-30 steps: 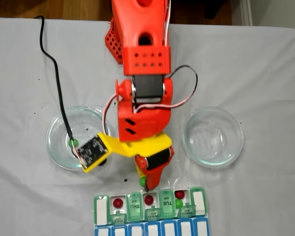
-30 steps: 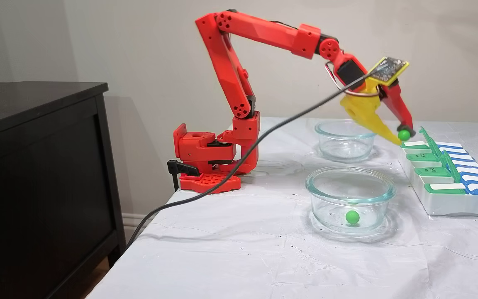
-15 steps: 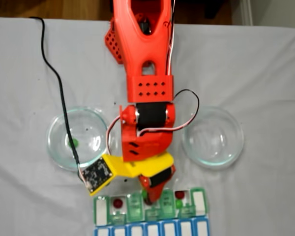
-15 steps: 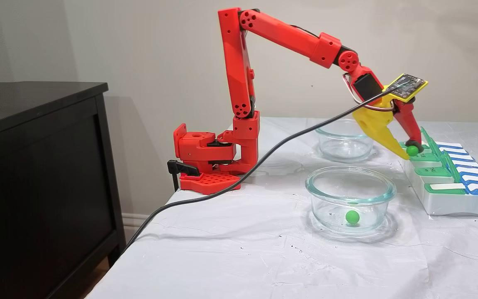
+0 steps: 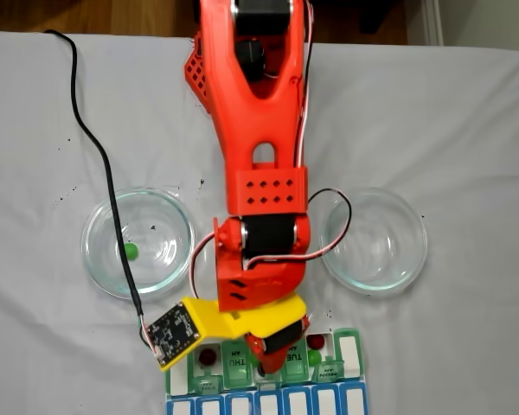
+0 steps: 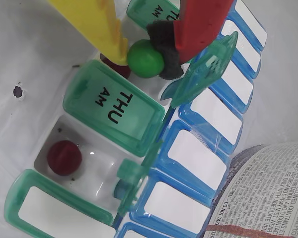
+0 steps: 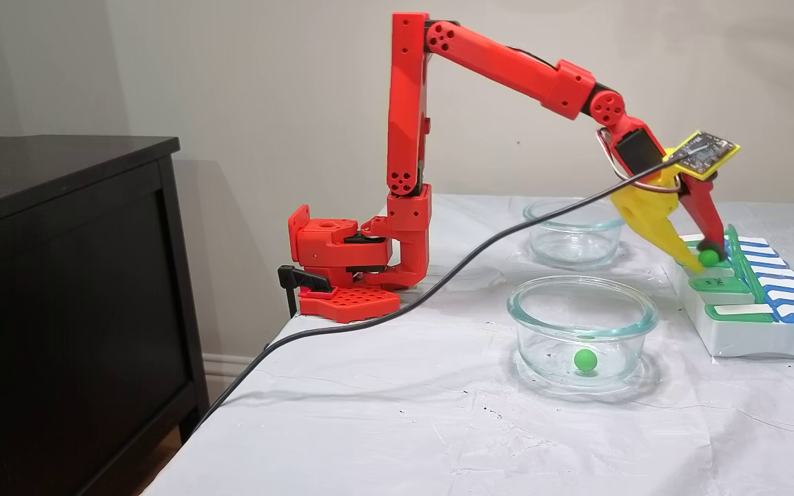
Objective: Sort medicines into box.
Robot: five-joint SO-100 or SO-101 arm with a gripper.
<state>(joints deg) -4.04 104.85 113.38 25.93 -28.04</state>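
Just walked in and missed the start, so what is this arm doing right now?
The red arm is sorting small balls into a pill organizer. Its gripper holds a green ball over an open cell that already has a red ball in it, beside the closed THU lid. Another green ball waits in a glass dish.

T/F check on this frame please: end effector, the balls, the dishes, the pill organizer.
1. The end effector grips a green ball. True.
2. It hangs over the right glass dish in the top-down fixed view. False: it is over the pill organizer.
3. The THU AM lid is shut. True.
4. The left glass dish holds a red ball. False: one green ball.
5. The open cell beside THU holds a red ball. True.
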